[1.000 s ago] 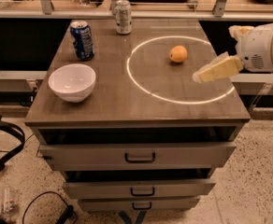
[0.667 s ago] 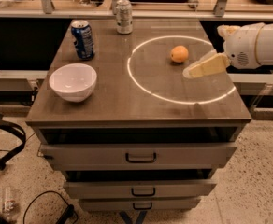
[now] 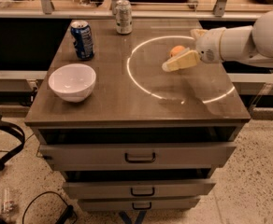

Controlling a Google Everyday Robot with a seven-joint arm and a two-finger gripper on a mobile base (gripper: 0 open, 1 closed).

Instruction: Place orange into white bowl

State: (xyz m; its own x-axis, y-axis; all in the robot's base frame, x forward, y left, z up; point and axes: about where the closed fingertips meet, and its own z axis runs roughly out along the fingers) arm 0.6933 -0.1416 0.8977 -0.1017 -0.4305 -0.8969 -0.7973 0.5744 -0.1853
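Reaching in from the right on a white arm point(image 3: 248, 41), the claw point(image 3: 177, 61) hangs low over the back right of the table point(image 3: 104, 104); it stands wide open. The orange point(image 3: 176, 50) lies on the table just behind the claw, partly hidden by it, inside a bright ring of light point(image 3: 139, 85) and well apart from the bowl point(image 3: 72, 81) at the front left. A blue can point(image 3: 82, 40) stands behind the bowl, a silver can point(image 3: 123, 17) near the back edge, drawers point(image 3: 139, 155) sit below, and cables point(image 3: 5, 148) trail over the speckled floor point(image 3: 258, 171).
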